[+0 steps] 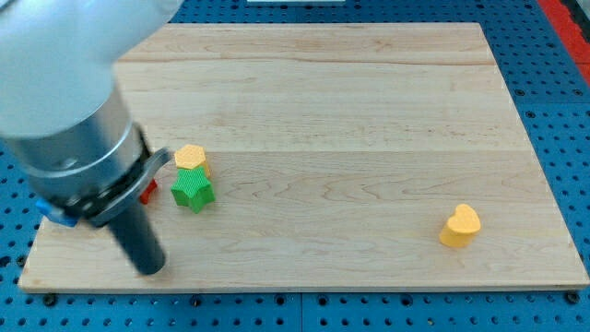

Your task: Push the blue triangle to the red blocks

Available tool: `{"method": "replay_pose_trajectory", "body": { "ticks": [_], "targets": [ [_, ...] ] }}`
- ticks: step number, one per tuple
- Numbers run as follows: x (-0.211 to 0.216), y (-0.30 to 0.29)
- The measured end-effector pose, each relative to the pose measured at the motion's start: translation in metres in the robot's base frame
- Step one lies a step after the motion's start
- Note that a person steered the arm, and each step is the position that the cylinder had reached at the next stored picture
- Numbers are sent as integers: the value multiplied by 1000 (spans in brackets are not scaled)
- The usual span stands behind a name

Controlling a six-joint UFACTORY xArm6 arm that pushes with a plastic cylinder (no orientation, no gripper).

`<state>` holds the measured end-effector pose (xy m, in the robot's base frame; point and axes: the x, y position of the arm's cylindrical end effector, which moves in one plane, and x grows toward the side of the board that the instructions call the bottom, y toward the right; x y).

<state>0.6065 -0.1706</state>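
Note:
My tip rests on the board near the view's bottom left, at the end of the dark rod under the large grey arm. A small piece of a red block shows just right of the rod, mostly hidden by the arm. A sliver of a blue block shows at the arm's lower left edge, near the board's left edge; its shape cannot be made out. The tip is below and between these two, touching neither that I can see. Any other red block is hidden.
A yellow hexagon sits right above a green star, touching it, just right of the red block. A yellow heart lies at the view's lower right. The wooden board sits on a blue pegboard surface.

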Motion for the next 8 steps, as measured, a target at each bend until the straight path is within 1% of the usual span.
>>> {"method": "replay_pose_trajectory", "body": {
  "ticks": [1,2,3,4,5,6,7,8],
  "targets": [
    [-4,-110],
    [-15,-134],
    [-46,-127],
    [-57,-134],
    [-70,-108],
    [-81,-59],
    [-78,-51],
    [-73,-92]
  ]
}}
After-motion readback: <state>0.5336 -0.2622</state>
